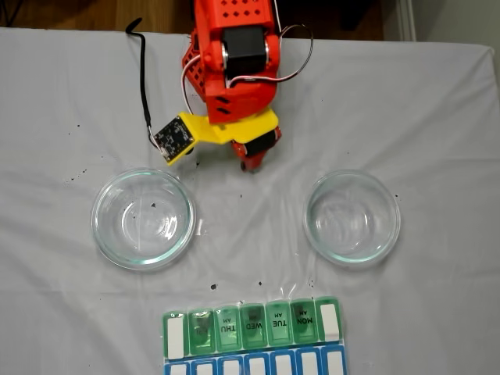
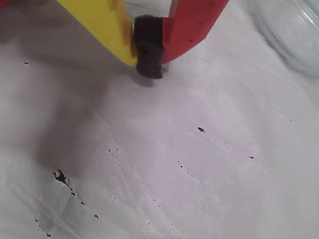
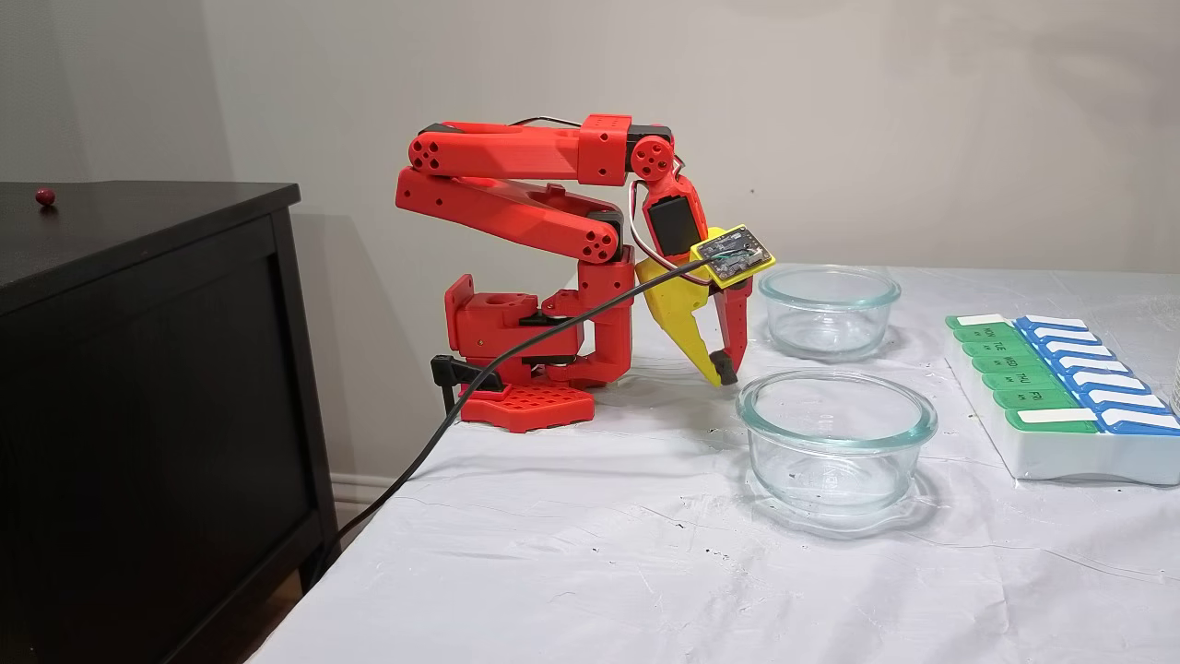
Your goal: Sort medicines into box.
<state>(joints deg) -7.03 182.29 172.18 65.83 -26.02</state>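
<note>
A lone dark red ball point(image 3: 44, 196) sits on top of the black cabinet point(image 3: 138, 240) at the far left of a fixed view, off the table and well apart from everything else; it may be one of the medicines, though that is a guess. Next along, the red arm point(image 3: 516, 198) is folded low over its base, and its gripper point(image 3: 722, 371) points down at the white cloth point(image 3: 572, 553), fingers brought together with only the dark foam pad point(image 2: 148, 47) between the yellow and red tips. Nothing is held; the wrist view shows the pad just above bare, speckled cloth.

To the right stand two clear glass dishes, the near dish point(image 3: 837, 443) and the far dish point(image 3: 828, 309). Both look empty, apart from a few dark specks in the one on the left of the top-down fixed view point(image 1: 143, 217). Farther right lies the box point(image 3: 1060, 397), its green day lids shut; in the top-down view the box point(image 1: 251, 328) sits at the near table edge, well apart from the gripper point(image 1: 250, 162), which hangs between the dishes and a little behind them.

The arm appears parked, either finished or not yet started. If sorting is to go on, the next move calls for opening the fingers and finding a ball, since none is seen on the cloth or in the dishes. Whether any lie under the translucent lids cannot be told.
</note>
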